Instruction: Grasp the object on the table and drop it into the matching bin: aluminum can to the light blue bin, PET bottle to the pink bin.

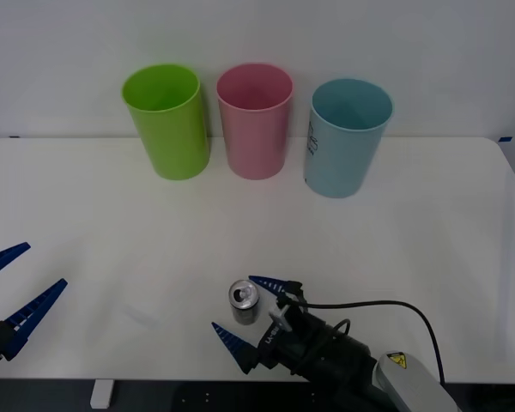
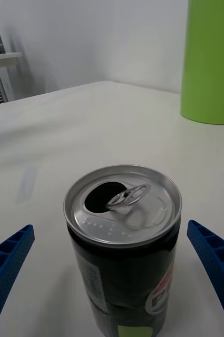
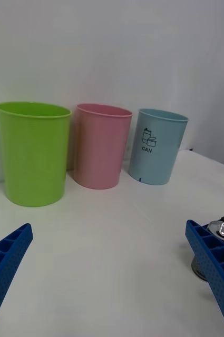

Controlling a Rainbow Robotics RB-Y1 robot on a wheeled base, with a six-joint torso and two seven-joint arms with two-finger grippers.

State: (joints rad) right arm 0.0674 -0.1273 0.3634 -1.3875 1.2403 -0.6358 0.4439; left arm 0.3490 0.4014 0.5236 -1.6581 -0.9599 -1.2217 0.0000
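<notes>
The right gripper (image 1: 247,315) is spread wide around the aluminum can (image 1: 244,301), and its two blue ribbed fingers (image 2: 213,263) stand on both sides of the can without touching it. The can stands upright on the table (image 1: 429,223), near the front edge, a little left of the middle. It is a small cylinder with a shiny silver top, an open mouth hole and a raised pull-tab; its body is dark and glossy with a printed logo low on the side.

From the can, the three bins stand in one row at the far edge of the table: the lime green bin (image 1: 166,120) at about 11 o'clock, the pink bin (image 1: 255,119) at 12 o'clock, and the light blue bin (image 1: 348,136) at about 1 o'clock. All three are smooth plastic, tall and tapered, open at the top. The light blue bin has a small printed label with the word CAN.

The left gripper (image 1: 11,292) is also released, with fingers apart, and it hangs at the front left corner, at about 9 o'clock from the can and well apart from it. The white tabletop between the can and the bins is flat and slightly glossy.
</notes>
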